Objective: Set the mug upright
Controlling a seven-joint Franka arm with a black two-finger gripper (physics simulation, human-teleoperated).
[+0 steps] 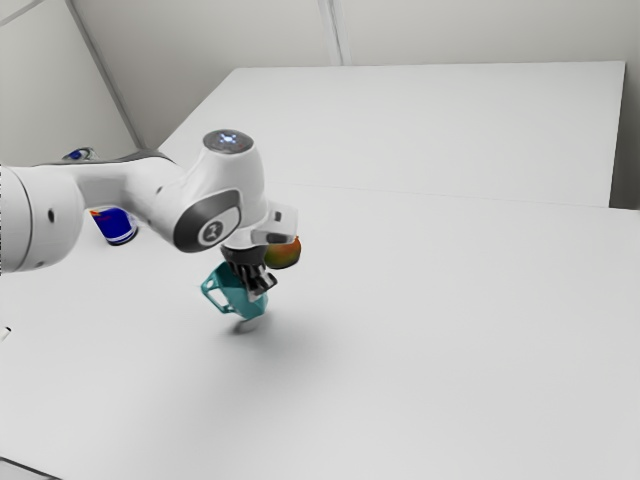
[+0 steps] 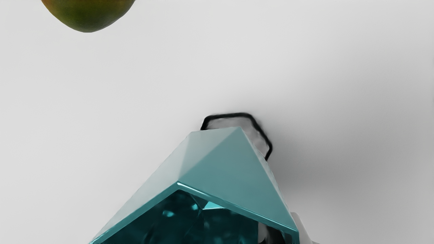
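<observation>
The gripper (image 1: 262, 288) is low over the table in the exterior view, its fingers at the rim of the teal mug (image 1: 222, 284). The mug is tilted, its handle toward the exterior view's left and its base angled down toward the table. In the wrist view the gripper (image 2: 289, 232) has one finger inside the mug and the other outside, with the wall of the faceted mug (image 2: 223, 169) pinched between them. The mug's open mouth faces the hand, and its handle is out of sight there.
A red-green mango (image 1: 283, 253) lies just behind the gripper; the mango (image 2: 89, 15) also appears in the wrist view. A blue can (image 1: 116, 226) stands near the arm on the white table (image 1: 450, 330). A small dark-edged grey patch (image 2: 261, 140) is beside the mug's base.
</observation>
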